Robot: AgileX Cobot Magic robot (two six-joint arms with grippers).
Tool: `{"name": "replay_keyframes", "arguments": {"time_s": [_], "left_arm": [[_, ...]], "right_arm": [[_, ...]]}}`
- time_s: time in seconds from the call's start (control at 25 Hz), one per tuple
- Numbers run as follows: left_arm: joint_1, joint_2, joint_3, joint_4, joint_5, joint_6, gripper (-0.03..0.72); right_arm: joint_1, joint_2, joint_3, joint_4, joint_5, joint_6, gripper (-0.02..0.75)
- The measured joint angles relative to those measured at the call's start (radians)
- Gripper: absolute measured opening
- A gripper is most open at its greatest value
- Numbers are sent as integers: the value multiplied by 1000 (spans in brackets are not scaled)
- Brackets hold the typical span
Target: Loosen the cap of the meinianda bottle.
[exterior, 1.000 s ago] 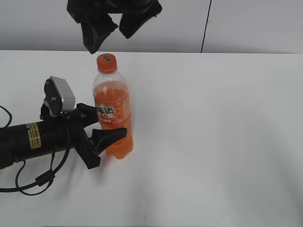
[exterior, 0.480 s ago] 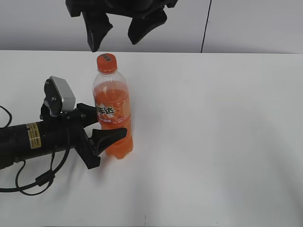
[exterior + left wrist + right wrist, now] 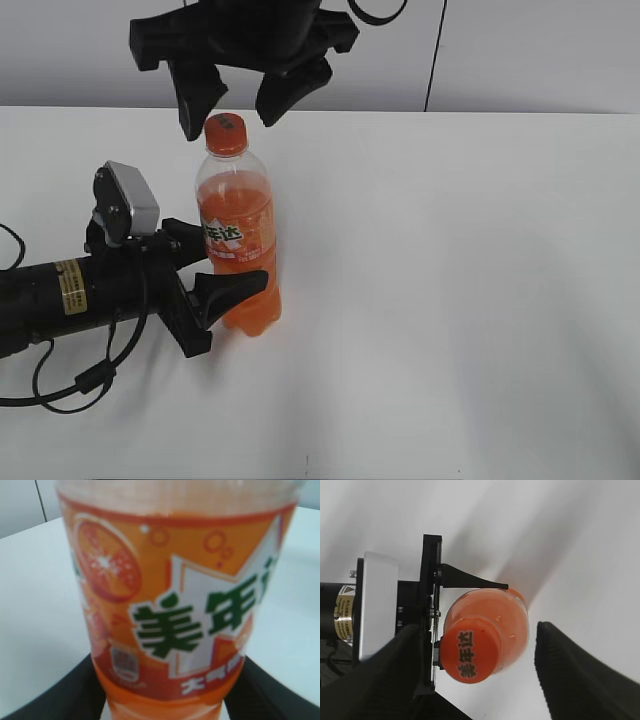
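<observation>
Orange soda bottle [image 3: 238,240] stands upright on the white counter [image 3: 450,300], left claw [image 3: 215,265] clamped round its lower body. Above, the right claw [image 3: 232,100] hangs spread wide, fingers either side of the cap [image 3: 225,131], not gripping. Risk: it looks off-centre, so one finger could land first and tip the bottle, or skid on the ribs. Beyond, a plain grey wall [image 3: 530,50] with one dark seam.

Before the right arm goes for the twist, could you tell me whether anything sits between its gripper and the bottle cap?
Nothing visible does. The right gripper hangs open just above the cap, one finger on each side, with only air between. The left gripper clasps the meinianda bottle lower down at the label, well clear of the cap.
</observation>
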Motion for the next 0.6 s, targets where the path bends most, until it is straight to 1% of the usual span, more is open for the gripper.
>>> {"name": "replay_keyframes", "arguments": {"time_s": [0.24, 0.36, 0.52, 0.6], "left_arm": [[0, 0, 0, 0, 0, 0, 419], [0, 0, 0, 0, 0, 0, 419], [0, 0, 0, 0, 0, 0, 419], [0, 0, 0, 0, 0, 0, 419]], "right_arm": [[0, 7, 0, 1, 0, 0, 471], [0, 7, 0, 1, 0, 0, 412], [0, 7, 0, 6, -2, -6, 283], [0, 7, 0, 6, -3, -13, 279]]}}
